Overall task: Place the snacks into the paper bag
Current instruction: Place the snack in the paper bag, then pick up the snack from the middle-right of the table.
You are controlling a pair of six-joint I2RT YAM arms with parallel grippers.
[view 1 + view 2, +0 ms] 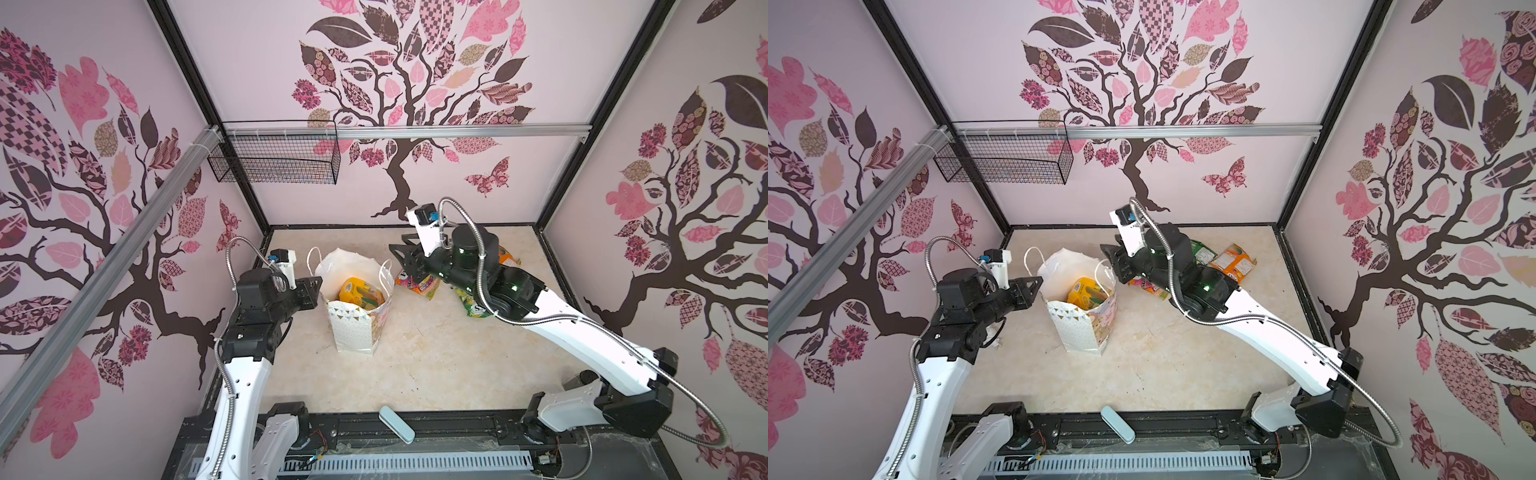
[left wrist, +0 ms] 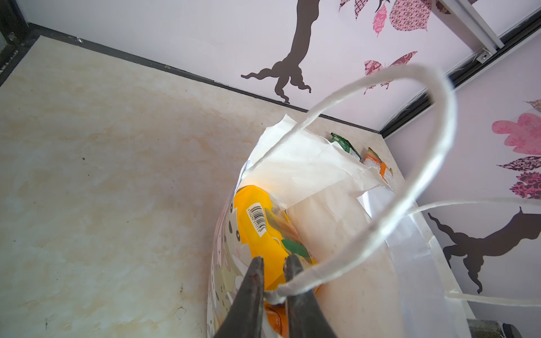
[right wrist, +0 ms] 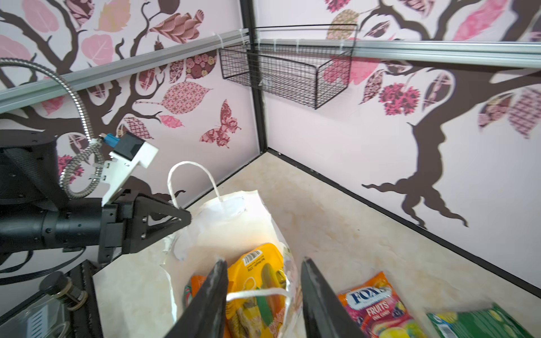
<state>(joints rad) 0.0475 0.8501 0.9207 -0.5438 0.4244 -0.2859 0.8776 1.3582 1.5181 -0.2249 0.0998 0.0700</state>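
3 snacks [image 1: 1231,262] at least are left on the table [image 1: 436,365] beside the upright paper bag [image 1: 359,332], a FOXS packet [image 3: 371,304] nearest; a yellow packet [image 1: 357,291] is already inside. The bag's cord handle [image 2: 446,131] is pinched by the left gripper [image 2: 273,260], while the right gripper [image 3: 263,263] is spread empty over the rim. Release seems done; next, the FOXS packet should be fetched.

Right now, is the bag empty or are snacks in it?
Not empty. A yellow packet shows inside the bag through its open top. How full it is, cannot tell.
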